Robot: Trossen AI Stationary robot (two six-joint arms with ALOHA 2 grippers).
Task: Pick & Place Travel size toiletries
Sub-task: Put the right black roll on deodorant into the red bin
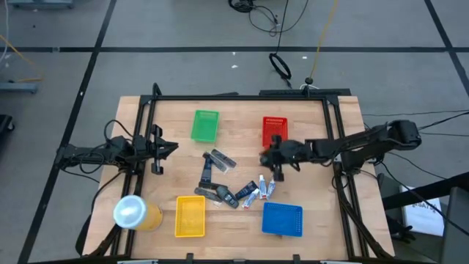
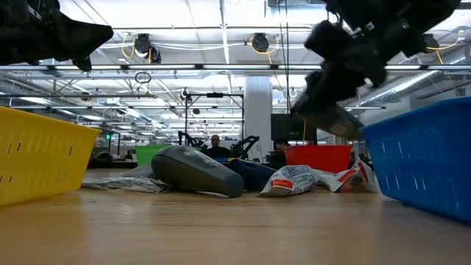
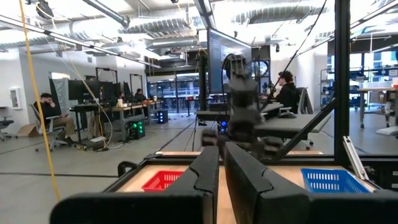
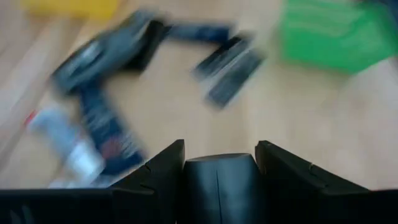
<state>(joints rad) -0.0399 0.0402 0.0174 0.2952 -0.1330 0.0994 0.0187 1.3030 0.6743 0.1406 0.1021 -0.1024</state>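
The travel size toiletries (image 1: 227, 183) lie in a loose heap at mid-table: dark oblong pieces (image 4: 227, 65) and small white tubes (image 1: 264, 189). My right gripper (image 1: 272, 163) hangs above the table, just beyond the heap's right end and near the red basket (image 1: 275, 130), shut on a dark rounded piece (image 4: 219, 180). It is raised well above the tabletop in the low view (image 2: 331, 110). My left gripper (image 1: 167, 149) waits shut at the table's left side, clear of everything; its fingers (image 3: 208, 174) stand close together. My right gripper pinches a dark, smooth, rounded piece (image 4: 219, 171) between its two fingers, which stand on either side of it. The fingers slant down from the table's right. The piece is lifted clear of the table; its length and far end show below the gripper in the low view.
A green basket (image 1: 205, 126) stands at the far side, a yellow basket (image 1: 190, 216) and a blue basket (image 1: 282, 218) at the near side. A yellow cup with a whitish lid (image 1: 135, 213) stands at the near left. A black frame (image 1: 242, 97) rims the table.
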